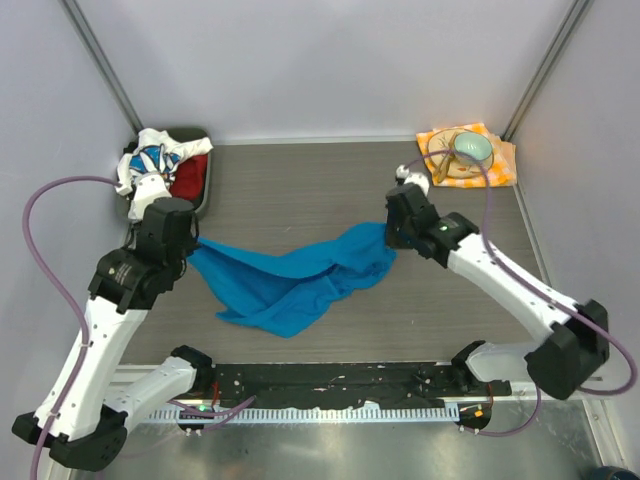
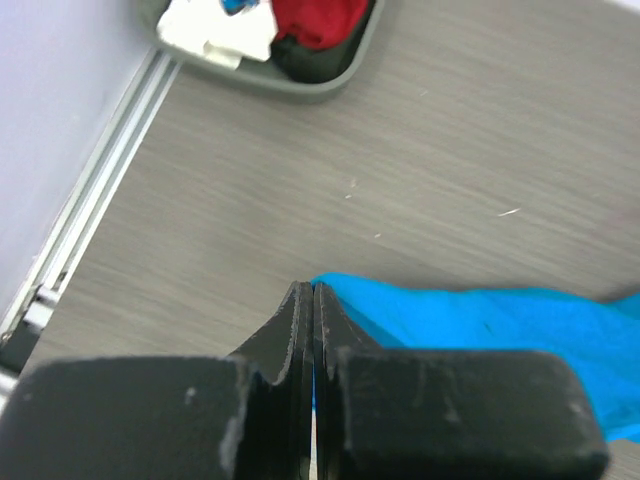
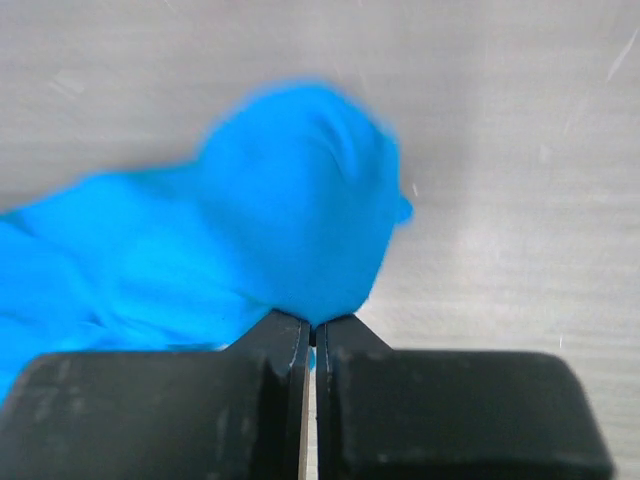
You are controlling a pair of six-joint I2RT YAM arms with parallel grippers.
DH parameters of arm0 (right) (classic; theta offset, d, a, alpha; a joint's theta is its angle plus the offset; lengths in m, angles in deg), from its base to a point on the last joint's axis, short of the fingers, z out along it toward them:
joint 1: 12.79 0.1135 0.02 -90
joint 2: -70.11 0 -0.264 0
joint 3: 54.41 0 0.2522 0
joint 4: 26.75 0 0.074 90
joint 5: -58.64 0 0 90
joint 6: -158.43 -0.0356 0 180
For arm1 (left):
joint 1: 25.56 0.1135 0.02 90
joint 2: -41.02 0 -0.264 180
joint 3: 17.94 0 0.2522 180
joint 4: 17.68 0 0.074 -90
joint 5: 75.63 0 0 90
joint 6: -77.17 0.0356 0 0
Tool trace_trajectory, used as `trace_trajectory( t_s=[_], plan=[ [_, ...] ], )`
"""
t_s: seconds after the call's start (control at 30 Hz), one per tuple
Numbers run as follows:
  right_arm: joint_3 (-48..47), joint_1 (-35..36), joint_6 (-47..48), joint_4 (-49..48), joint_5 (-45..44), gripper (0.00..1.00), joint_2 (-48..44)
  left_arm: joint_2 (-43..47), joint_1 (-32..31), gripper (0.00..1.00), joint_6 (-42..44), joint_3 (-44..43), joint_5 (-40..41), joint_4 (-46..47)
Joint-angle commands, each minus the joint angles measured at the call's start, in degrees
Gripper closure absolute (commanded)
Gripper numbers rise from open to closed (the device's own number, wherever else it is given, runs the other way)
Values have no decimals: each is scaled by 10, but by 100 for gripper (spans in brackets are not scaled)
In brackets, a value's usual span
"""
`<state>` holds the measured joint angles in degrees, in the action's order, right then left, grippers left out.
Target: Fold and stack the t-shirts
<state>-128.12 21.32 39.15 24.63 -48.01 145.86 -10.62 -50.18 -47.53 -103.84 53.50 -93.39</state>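
Desk (image 1: 300,190): grey wood-look, bare all round the blue t-shirt (image 1: 290,275). The blue t-shirt hangs between the grippers over mid-desk, crumpled and strung out sideways, neither flat nor folded.

Left gripper (image 2: 312,290) is at the shirt's left end, fingers pinched tight on a corner of the cloth. Right gripper (image 3: 312,325) is at the shirt's right end, fingers clamped on a bunched bit, with a sliver of blue showing between them.

Step, my read: both ends are grasped and lifted, ready to spread the shirt before the first fold. The task has barely begun. The next move likely calls for drawing the two ends apart with even tension, then laying the cloth down smooth. A shallow pinch could slip.

Grey bin (image 2: 330,88) sits beyond the shirt's left end, close by. It holds the daisy t-shirt (image 1: 145,160) and red t-shirt (image 1: 192,175), both unfolded heaps. Checked napkin (image 1: 500,165) with a bowl (image 1: 472,147) on it lies beyond the shirt's right end, well apart.

Room: open desk beyond the shirt, less in front of it, where the black rail (image 1: 330,380) runs near. Walls stand outside both shirt ends, so the sideways stretch is limited.
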Motion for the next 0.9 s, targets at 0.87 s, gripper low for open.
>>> trace_trajectory(
  t_s=[0.87],
  plan=[
    [-675, -1, 128, 61, 292, 99, -173, 93, 4, 100, 75, -427, -355, 150]
  ],
)
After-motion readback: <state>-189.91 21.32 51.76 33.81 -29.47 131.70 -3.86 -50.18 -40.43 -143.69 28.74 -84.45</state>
